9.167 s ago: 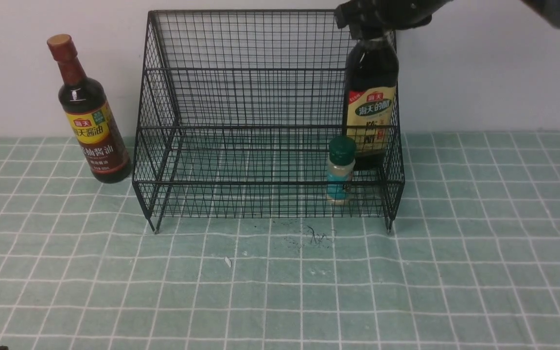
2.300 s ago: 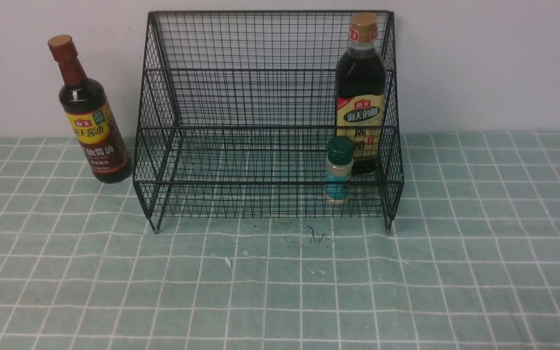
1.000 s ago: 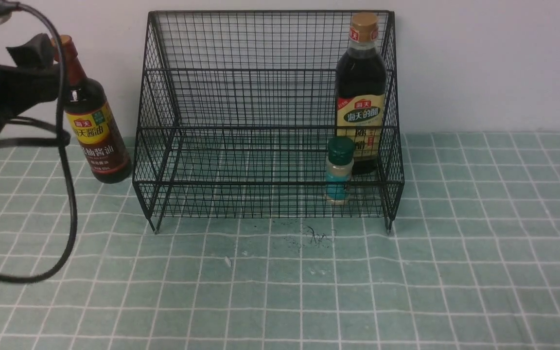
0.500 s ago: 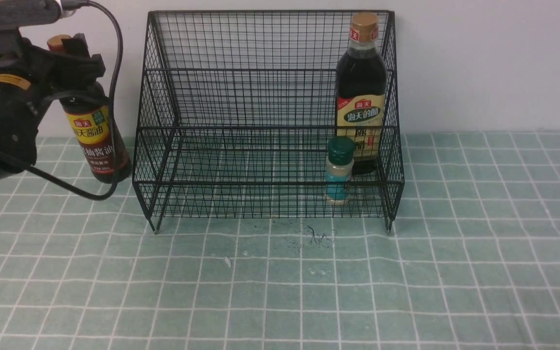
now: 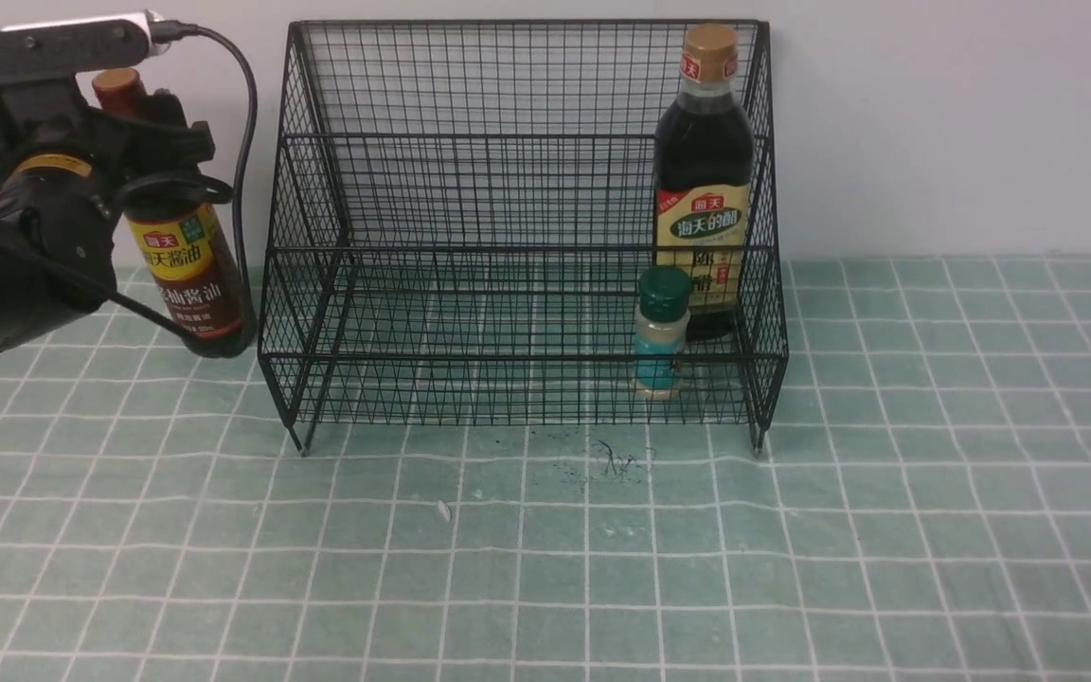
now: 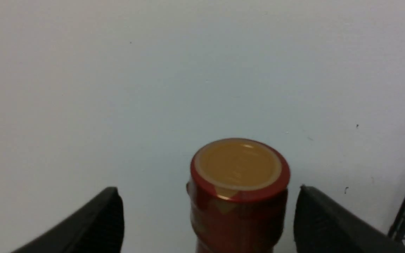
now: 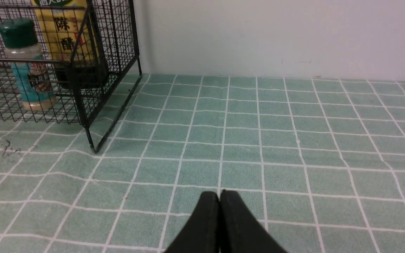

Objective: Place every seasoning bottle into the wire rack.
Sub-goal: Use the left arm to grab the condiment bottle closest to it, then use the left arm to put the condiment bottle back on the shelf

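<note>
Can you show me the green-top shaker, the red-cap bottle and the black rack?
green-top shaker [image 5: 659,343], front view, on its body.
red-cap bottle [image 5: 186,275], front view, on its yellow-red label.
black rack [image 5: 470,76], front view, on its back mesh.

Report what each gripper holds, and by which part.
Nothing is held. The left gripper is open around the cap of the tall bottle, gaps on both sides; the right gripper is shut on nothing.

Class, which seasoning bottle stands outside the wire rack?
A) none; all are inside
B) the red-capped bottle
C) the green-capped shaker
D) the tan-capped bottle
B: the red-capped bottle stands left of the wire rack, outside its mesh, with the open left gripper flanking its cap.
</note>
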Robot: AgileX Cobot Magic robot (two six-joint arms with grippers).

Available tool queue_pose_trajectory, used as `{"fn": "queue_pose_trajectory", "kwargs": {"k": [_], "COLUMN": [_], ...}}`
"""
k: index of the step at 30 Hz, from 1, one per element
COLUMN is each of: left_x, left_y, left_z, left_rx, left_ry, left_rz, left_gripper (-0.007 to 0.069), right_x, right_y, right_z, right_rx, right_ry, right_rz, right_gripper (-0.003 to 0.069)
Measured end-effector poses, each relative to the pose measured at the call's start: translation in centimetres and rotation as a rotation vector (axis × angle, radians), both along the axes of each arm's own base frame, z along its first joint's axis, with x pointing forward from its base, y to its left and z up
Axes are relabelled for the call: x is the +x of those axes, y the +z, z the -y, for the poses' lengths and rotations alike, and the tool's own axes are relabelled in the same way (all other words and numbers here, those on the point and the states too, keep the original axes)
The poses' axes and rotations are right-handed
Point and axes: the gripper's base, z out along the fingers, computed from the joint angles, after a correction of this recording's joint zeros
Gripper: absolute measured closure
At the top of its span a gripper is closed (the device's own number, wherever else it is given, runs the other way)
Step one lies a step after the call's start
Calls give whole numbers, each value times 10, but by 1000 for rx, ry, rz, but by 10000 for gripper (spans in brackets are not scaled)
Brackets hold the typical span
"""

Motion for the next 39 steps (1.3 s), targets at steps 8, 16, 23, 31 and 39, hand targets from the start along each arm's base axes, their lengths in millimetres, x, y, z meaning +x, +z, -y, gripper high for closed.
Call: {"fn": "queue_pose_trajectory", "kwargs": {"k": [8,16,23,31,39], "left_x": [16,10,-14,-64,-93], "left_y": [-13,-1,35,129,174], "left_z": [2,7,12,12,43], "left_rx": [29,27,14,56,77], "left_ry": [-24,-85,-147,-147,-238], "left_rz": [-13,-68,-133,114,258], "left_gripper": [202,366,366,366,366], "right_x": [0,0,0,0,0], "right_y": [0,0,0,0,0], "right_z": [0,0,0,0,0], "right_rx": [0,1,14,35,35], "right_ry": [0,0,-2,-7,-7], "right_rz": [0,0,-1,-1,-1], "right_gripper": [673,673,673,673,673]}}
